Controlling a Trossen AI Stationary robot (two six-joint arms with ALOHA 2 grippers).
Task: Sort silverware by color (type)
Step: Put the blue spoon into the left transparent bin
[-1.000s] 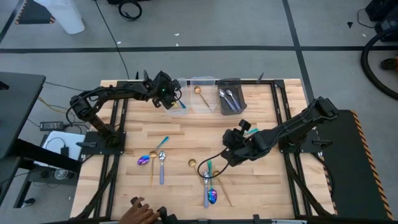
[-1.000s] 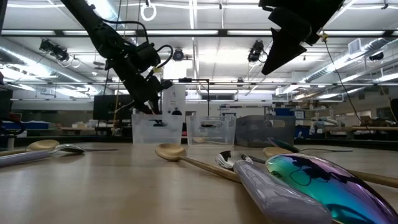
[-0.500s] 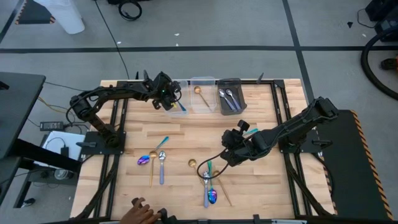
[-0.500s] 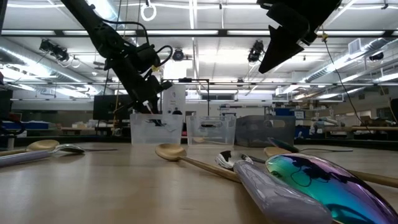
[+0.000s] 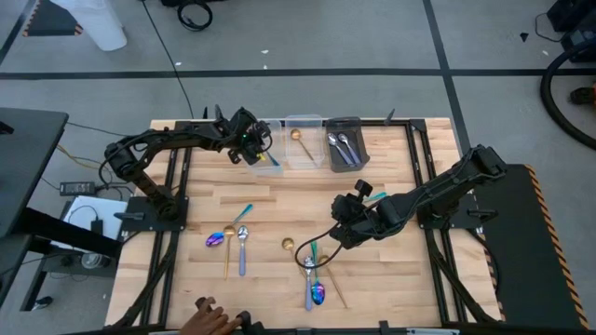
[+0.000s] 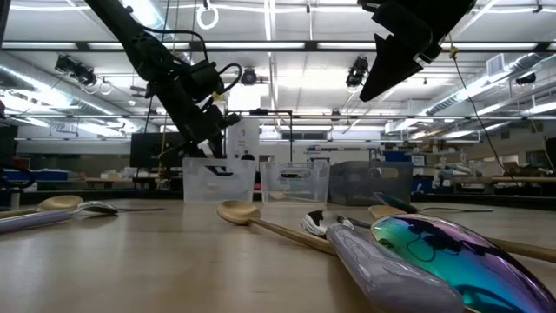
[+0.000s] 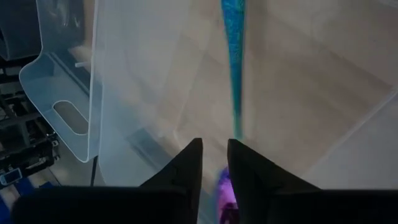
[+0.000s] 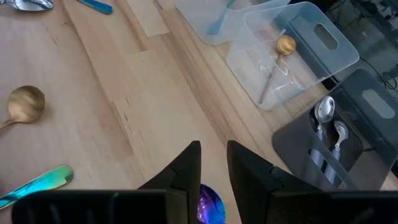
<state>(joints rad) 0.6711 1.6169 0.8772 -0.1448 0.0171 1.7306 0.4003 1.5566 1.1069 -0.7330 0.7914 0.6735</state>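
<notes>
My left gripper [image 5: 250, 141] hovers over the left clear bin [image 5: 267, 166] at the far edge, part open, having just let go of an iridescent spoon in the bin. My right gripper [image 5: 343, 226] hangs above mid-table, part open and empty above another iridescent spoon; its purple bowl [image 8: 209, 205] shows between the fingers. The middle clear bin [image 5: 303, 154] has a gold spoon [image 8: 285, 45] lying in it. Silver spoons [image 5: 341, 144] lie in the dark grey bin [image 5: 356, 158]. Loose silverware lies flat on the table: a gold spoon [image 5: 289, 245], a silver spoon [image 5: 242, 244] and iridescent spoons [image 5: 318, 294] [image 5: 216, 239]. My left gripper has let go of the iridescent spoon, its fingers apart above the bowl end [image 7: 224, 186], slanting down from above. The spoon lies in the clear bin, its teal handle reaching ahead of the fingers. My right gripper hovers empty above the iridescent spoon's purple bowl [image 8: 209, 205], fingers pointing down. The spoon lies on the table; a teal handle [image 5: 375, 196] sticks out beside the wrist.
A person's hand [image 5: 207, 320] rests at the table's near edge. Loose spoons cluster below my right gripper [image 5: 311, 272] and on the near left [image 5: 230, 244]. Bare wood lies between the bins and these clusters.
</notes>
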